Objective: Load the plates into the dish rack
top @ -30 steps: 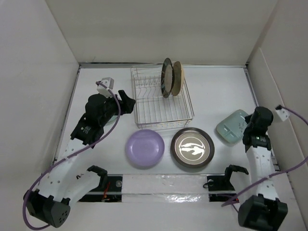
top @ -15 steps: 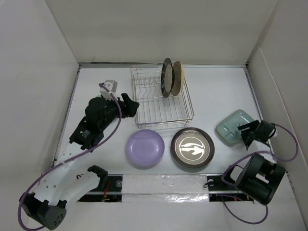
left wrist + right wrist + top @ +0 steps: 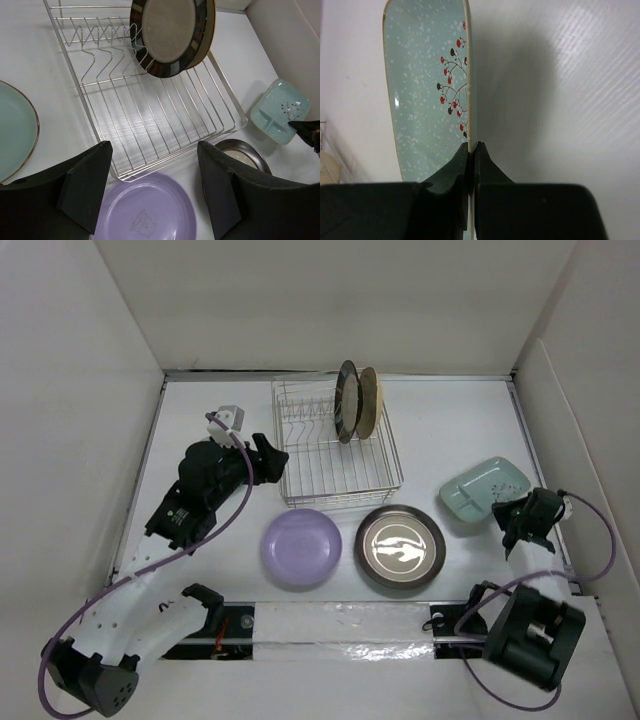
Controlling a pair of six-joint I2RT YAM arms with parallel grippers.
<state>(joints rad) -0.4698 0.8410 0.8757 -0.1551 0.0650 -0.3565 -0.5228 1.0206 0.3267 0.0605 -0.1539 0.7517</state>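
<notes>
Right gripper [image 3: 471, 149] is pinched shut on the rim of the mint plate [image 3: 487, 490], over by the right edge of the table [image 3: 450, 420]. Left gripper [image 3: 268, 462] hangs wide open and empty just off the left side of the dish rack [image 3: 340, 502], which sits mid-table toward the far edge.

dish rack [image 3: 330, 468] near slots free; upright plates [image 3: 356, 402] fill far right corner
</notes>
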